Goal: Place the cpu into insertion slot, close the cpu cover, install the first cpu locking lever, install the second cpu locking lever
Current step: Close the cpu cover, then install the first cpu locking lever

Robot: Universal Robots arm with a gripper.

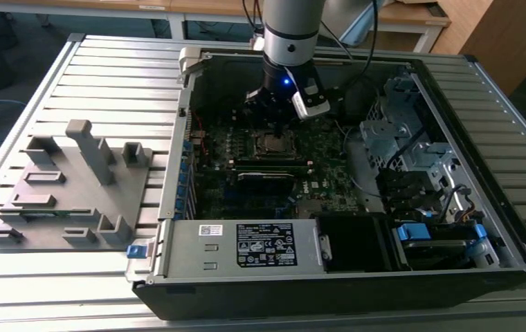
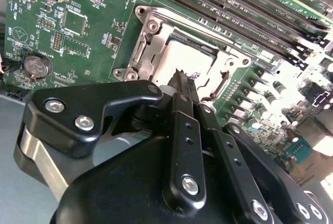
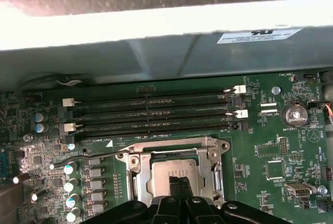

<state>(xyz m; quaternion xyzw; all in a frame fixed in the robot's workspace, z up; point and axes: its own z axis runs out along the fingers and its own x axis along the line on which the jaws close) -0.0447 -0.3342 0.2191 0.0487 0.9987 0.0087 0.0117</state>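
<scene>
**Gripper shut over the seated cpu**

At the exterior view's left, a grey fixture (image 1: pixel 69 187) of blocks and posts sat on the slatted table (image 1: pixel 106 62). A small blue clip (image 1: pixel 136 250) lay just beside the near corner of the case (image 1: pixel 337 290). The case lay open at the middle, with its board (image 1: pixel 244 197) facing up and a labelled power supply (image 1: pixel 244 245) along the near edge. The arm (image 1: pixel 291 28) hung into the case from above. The gripper (image 1: pixel 270 111) was just above the slot (image 1: pixel 273 143). A metal drive cage (image 1: pixel 401 135) took up the side of the case toward the exterior view's right.

In the first wrist view, a thin lever (image 3: pixel 88 159) ran beside the slot, its end out among the capacitors (image 3: pixel 69 187). The cover (image 3: pixel 136 172) lay flat on the slot, and the cpu (image 3: pixel 174 168) sat in the slot, showing through the cover's window. The fingers (image 3: pixel 171 188) met tip to tip over the cpu with nothing seen between them. Whether they touched it could not be told. Long memory slots (image 3: pixel 156 112) ran between the slot and the case wall. A coin cell (image 3: pixel 295 113) sat well apart from the slot.

The second wrist view showed the same closed tips over the bright top of the cpu, with the cover's frame around it.
</scene>
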